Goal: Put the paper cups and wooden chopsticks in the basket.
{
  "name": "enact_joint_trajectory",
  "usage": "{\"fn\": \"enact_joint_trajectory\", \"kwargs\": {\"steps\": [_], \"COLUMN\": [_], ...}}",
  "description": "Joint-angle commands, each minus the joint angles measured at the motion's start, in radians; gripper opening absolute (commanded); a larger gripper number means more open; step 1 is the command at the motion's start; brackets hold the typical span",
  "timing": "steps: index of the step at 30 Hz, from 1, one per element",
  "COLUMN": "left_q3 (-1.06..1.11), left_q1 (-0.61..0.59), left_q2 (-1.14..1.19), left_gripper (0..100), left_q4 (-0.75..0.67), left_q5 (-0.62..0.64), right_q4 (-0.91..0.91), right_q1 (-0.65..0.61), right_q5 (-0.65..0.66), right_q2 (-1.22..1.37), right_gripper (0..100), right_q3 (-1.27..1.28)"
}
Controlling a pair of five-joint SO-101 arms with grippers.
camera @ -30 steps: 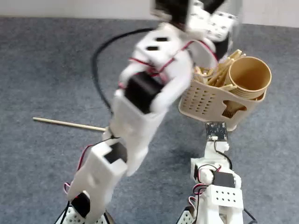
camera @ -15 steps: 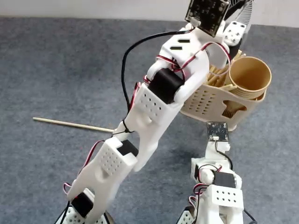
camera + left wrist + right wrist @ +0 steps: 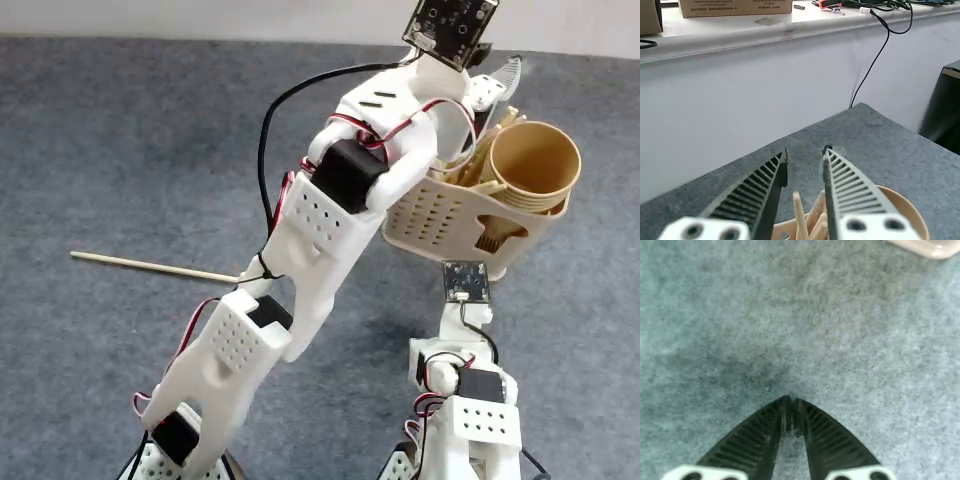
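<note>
A beige perforated basket (image 3: 440, 222) stands at the right and holds stacked paper cups (image 3: 535, 165) and a bundle of wooden chopsticks (image 3: 468, 162). One chopstick (image 3: 150, 266) lies on the grey carpet to the left. My left arm stretches up over the basket; its gripper (image 3: 805, 156) hangs open and empty above the chopstick tips (image 3: 805, 220) and the cup rim (image 3: 910, 207). My right arm is folded near the front edge, its gripper (image 3: 791, 405) shut just above bare carpet, below the basket's corner (image 3: 927, 246).
A white wall (image 3: 765, 85) rises behind the carpet's far edge. A black cable (image 3: 275, 125) loops off the left arm. Open carpet (image 3: 100, 150) spreads to the left.
The left arm settled lower over the basket. The right arm, the basket and the loose chopstick stayed put.
</note>
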Motion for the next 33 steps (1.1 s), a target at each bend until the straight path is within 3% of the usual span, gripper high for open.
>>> {"fn": "enact_joint_trajectory", "kwargs": {"steps": [1, 7, 16, 22, 28, 33], "left_q3": [-0.033, -0.033, -0.024, -0.024, -0.022, 0.033], "left_q1": [-0.025, -0.025, -0.044, -0.295, -0.553, -0.691], "left_q2": [-0.077, -0.209, -0.441, -0.519, -0.544, -0.573], "left_gripper": [13, 13, 13, 0, 2, 2], "left_q4": [0.021, 0.189, 0.641, 0.643, 0.644, 0.644], "left_q5": [0.0, -0.003, 0.0, 0.002, 0.003, 0.003], "right_q4": [-0.022, -0.022, -0.022, -0.022, -0.022, -0.022], "right_q1": [0.016, 0.016, 0.016, 0.016, 0.016, 0.016], "right_q5": [0.012, 0.012, 0.012, 0.012, 0.012, 0.012], "right_q2": [0.001, 0.001, 0.001, 0.001, 0.001, 0.001], "right_gripper": [4.1, 4.1, 4.1, 4.1, 4.1, 4.1], "right_q3": [0.001, 0.001, 0.001, 0.001, 0.001, 0.001]}}
